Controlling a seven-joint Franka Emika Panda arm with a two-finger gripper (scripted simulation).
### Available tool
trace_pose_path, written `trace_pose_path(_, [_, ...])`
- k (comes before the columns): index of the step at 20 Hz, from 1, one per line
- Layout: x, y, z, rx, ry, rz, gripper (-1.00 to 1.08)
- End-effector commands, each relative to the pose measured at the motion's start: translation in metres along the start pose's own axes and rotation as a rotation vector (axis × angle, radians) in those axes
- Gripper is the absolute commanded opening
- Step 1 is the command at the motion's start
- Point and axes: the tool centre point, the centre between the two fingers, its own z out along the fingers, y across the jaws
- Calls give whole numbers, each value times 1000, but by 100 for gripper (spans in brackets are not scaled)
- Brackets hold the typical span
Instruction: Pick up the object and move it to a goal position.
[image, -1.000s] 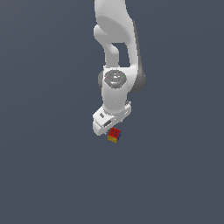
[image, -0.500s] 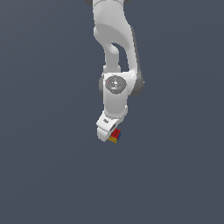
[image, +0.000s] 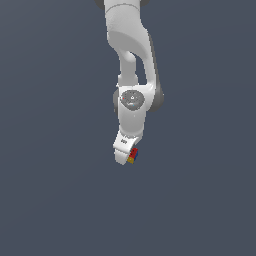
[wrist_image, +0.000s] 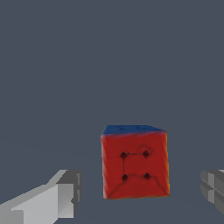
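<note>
The object is a tiny cube (image: 133, 155) with a red dotted face and blue and yellow-orange sides. In the exterior view it sits right at the tip of the white gripper (image: 127, 157), partly hidden by it. In the wrist view the cube (wrist_image: 134, 162) lies between the two grey fingers (wrist_image: 59, 197), with a clear gap on each side. The jaws stand open and touch nothing. The gripper (wrist_image: 140, 186) straddles the cube.
The white arm (image: 132, 65) comes down from the top of the exterior view. A plain dark grey surface (image: 50, 200) lies all around, with no other object in view.
The hand has come down over the cube, which now shows less beside the gripper tip. The cube itself has stayed in place.
</note>
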Motion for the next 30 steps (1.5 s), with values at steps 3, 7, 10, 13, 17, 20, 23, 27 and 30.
trace_pose_path(3, [1, 0, 2, 0, 2, -25, 100])
trace_pose_path(7, [0, 0, 3, 0, 1, -21, 100])
trace_pose_path(10, [0, 0, 11, 0, 1, -22, 100])
trace_pose_path(13, [0, -1, 25, 0, 1, -23, 100])
trace_pose_path(17, [0, -1, 45, 0, 1, -25, 100])
trace_pose_path(20, [0, -1, 51, 0, 1, -25, 100])
trace_pose_path(23, [1, 0, 52, 0, 1, -25, -100])
trace_pose_path(27, [1, 0, 52, 0, 1, -25, -100])
trace_pose_path(30, [1, 0, 52, 0, 1, -25, -100])
